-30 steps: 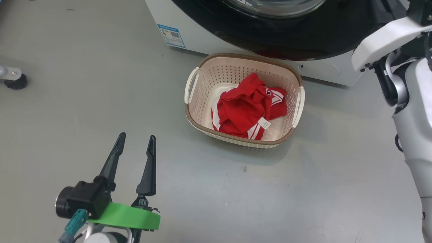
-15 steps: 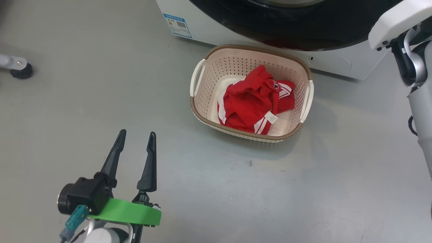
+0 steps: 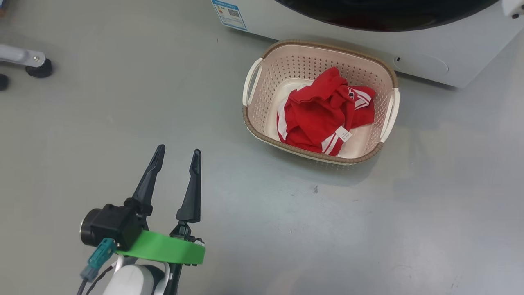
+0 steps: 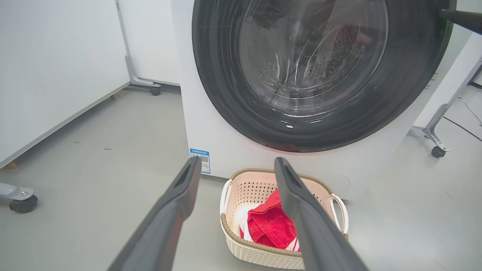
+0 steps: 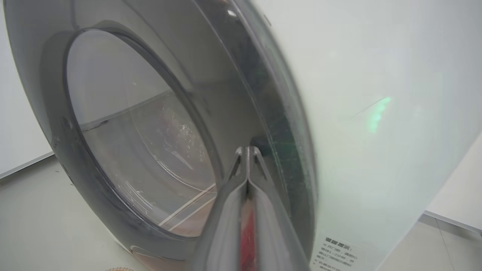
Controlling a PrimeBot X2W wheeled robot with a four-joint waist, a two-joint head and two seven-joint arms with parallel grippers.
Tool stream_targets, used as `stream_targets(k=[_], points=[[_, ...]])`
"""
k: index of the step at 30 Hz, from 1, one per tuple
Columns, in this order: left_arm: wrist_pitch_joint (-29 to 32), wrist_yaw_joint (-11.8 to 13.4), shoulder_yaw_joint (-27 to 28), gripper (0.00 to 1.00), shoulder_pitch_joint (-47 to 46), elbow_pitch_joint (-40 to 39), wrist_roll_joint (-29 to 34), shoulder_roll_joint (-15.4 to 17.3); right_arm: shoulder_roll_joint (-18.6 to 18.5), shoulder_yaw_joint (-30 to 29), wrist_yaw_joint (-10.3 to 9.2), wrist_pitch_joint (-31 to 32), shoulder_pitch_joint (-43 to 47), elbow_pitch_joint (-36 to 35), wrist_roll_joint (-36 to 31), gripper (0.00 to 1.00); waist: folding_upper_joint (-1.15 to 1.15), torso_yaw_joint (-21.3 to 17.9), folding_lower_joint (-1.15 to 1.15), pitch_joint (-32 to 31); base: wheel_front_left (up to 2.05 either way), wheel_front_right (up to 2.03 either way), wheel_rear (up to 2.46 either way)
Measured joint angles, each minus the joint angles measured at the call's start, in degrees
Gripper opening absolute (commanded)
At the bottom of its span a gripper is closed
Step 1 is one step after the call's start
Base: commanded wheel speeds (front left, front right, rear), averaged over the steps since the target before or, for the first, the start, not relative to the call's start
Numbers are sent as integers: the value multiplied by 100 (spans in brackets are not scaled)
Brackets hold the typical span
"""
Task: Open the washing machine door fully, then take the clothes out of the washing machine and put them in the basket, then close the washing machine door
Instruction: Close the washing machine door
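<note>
Cradling one garment (image 3: 315, 114) (perhaps two): one basket (image 3: 262, 102)

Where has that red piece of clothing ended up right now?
The red garment lies crumpled inside the basket, which stands on the grey floor just in front of the washing machine, right of centre in the head view.

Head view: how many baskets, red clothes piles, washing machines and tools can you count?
Basket: 1
Red clothes pile: 1
Washing machine: 1
Left tool: 1
Total: 4
</note>
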Motion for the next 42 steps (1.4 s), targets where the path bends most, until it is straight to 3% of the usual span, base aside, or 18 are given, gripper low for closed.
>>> stream_targets(k=[18, 29, 30, 32, 33, 34, 35, 42], points=[[-64, -7, -2, 100, -160, 313, -16, -24, 60, 41, 35, -505, -177, 650, -11, 0, 0, 59, 0, -26, 0, 0, 0], [-108, -7, 123, 100, -159, 543, -16, -13, 517, 123, 170, -1193, 530, 882, 129, 0, 0, -128, 0, -379, 0, 0, 0], [-108, -5, 143, 100, -159, 553, -16, -8, 558, 124, 183, -1237, 637, 906, 147, 9, 0, -153, 0, -418, 0, 0, 0], [-109, -5, 177, 100, -158, 570, -15, 21, 652, 127, 183, -1274, 847, 938, 168, 36, 0, -208, 0, -499, 0, 0, 0], [-112, -5, 196, 100, -158, 572, -15, 37, 701, 124, 183, -1303, 949, 946, 202, 59, 0, -238, 0, -540, 0, 0, 0], [-112, -4, 215, 100, -158, 575, -15, 58, 754, 118, 183, -1326, 1050, 953, 214, 88, 0, -271, 0, -581, 0, 0, 0], [-112, -1, 237, 100, -158, 579, -15, 86, 805, 108, 183, -1329, 1146, 959, 245, 100, 0, -304, 0, -621, 0, 0, 0], [-113, 0, 400, 100, -142, 682, -15, 235, 1121, 153, 185, -1422, 1876, 954, 339, 100, 0, -608, 0, -967, 0, 0, 0]])
